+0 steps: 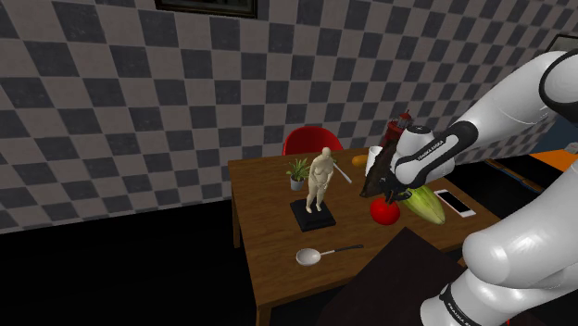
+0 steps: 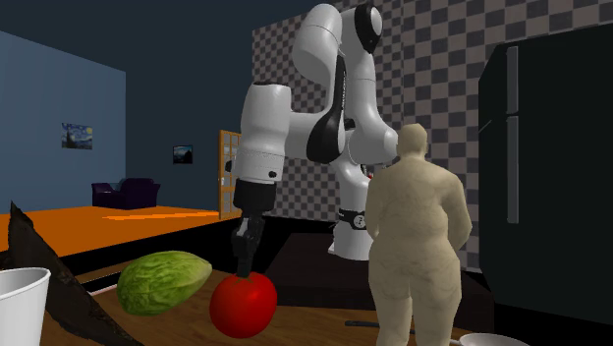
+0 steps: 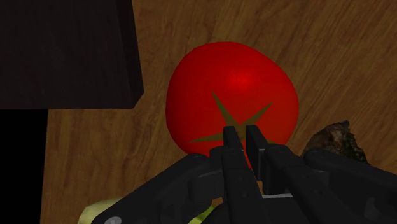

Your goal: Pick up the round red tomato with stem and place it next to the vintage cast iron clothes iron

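Note:
A round red tomato with a green star-shaped stem sits low over the wooden table. My black gripper comes straight down onto its top, with the fingers drawn close together over the stem and only a thin gap between them. The dark, rough cast iron clothes iron stands just beside the tomato, close behind the gripper in the shoulder view.
A green lettuce lies close beside the tomato. A beige figure statue stands on a dark base. Also around are a ladle, a phone, a white cup and a small plant.

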You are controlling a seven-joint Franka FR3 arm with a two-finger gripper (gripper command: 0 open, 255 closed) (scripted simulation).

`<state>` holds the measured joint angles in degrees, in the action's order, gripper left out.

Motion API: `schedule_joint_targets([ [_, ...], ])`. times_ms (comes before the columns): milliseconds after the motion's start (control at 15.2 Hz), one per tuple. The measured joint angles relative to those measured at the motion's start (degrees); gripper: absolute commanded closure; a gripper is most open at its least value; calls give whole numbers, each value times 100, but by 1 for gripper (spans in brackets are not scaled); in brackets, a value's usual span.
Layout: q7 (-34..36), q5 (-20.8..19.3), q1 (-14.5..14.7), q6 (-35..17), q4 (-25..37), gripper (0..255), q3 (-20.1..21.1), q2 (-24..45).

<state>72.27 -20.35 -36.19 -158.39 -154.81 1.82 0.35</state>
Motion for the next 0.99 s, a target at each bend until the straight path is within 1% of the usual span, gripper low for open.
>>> schedule_joint_targets([
  [264, -187, 211, 23, 242, -22, 255, 17, -269],
  [594, -461, 532, 97, 727, 11, 255, 21, -737],
  [990, -682, 764, 169, 1271, 109, 255, -3, -1194],
])
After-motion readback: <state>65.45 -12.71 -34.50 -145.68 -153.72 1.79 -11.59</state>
